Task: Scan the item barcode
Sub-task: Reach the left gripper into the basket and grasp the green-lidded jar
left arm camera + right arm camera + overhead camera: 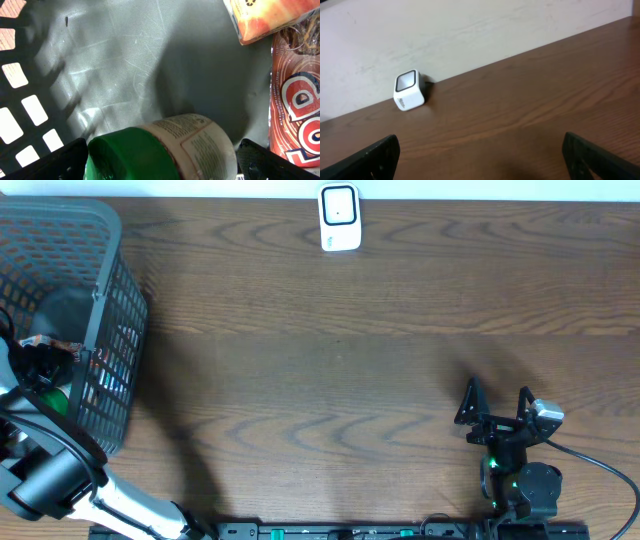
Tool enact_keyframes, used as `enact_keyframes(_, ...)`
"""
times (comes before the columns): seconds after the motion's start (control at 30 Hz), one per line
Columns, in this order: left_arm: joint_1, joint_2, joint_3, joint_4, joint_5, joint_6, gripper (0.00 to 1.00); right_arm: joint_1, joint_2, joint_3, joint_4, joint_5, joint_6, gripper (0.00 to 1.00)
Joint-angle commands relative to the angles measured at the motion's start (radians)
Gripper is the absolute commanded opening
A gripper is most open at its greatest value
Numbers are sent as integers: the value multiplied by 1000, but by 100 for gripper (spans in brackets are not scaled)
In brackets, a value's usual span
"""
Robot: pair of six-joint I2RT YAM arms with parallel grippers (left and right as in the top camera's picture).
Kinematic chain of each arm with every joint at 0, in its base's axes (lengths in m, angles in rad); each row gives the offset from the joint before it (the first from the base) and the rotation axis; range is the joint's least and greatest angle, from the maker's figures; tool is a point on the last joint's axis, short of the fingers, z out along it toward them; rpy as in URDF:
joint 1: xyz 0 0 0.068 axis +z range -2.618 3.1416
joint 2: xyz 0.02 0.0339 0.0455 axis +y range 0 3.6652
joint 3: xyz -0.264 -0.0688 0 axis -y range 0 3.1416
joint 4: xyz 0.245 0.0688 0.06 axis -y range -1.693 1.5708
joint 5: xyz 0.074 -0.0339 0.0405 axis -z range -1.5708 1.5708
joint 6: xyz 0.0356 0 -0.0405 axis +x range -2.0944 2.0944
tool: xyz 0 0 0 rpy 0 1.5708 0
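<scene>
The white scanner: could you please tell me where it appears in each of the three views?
Overhead: the scanner stands at top centre, by the far edge of the table.
Left wrist: not in it; this view looks down into the basket.
Right wrist: left of centre, close to the wall.
Shared landmark: the brown wooden table, seen in overhead and right wrist.
</scene>
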State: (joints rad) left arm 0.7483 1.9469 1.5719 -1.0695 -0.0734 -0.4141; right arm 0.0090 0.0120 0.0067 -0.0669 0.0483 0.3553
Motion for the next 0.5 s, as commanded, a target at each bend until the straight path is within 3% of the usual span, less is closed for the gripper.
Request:
enact_keyframes(0.0, 0, 4, 0, -5, 10, 9, 96, -11, -5, -1, -3, 3, -12, 99)
enact_keyframes(0.47, -9, -107, 1, 3, 66, 2, 95, -11, -5, -1, -3, 3, -12, 99)
